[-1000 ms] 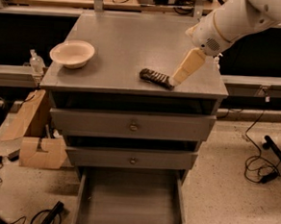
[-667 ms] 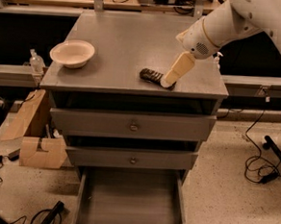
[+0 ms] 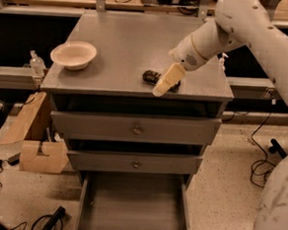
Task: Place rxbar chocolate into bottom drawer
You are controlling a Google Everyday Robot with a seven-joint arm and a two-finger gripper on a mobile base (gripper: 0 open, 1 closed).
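Note:
The rxbar chocolate (image 3: 150,78), a small dark bar, lies near the front edge of the grey cabinet top (image 3: 124,41), right of centre. My gripper (image 3: 162,86) hangs from the white arm coming in from the upper right. Its cream fingers (image 3: 167,79) point down and left and cover the bar's right part. The bottom drawer (image 3: 133,205) is pulled out below, showing a plain grey floor with nothing in it.
A cream bowl (image 3: 73,54) stands at the left of the cabinet top. Two upper drawers (image 3: 135,129) with round knobs are slightly open. A cardboard box (image 3: 37,154) and cables lie on the floor at left. More cables lie at right.
My gripper has moved left and down along the cabinet top, from just right of the bar to over its right part. The bar has not moved.

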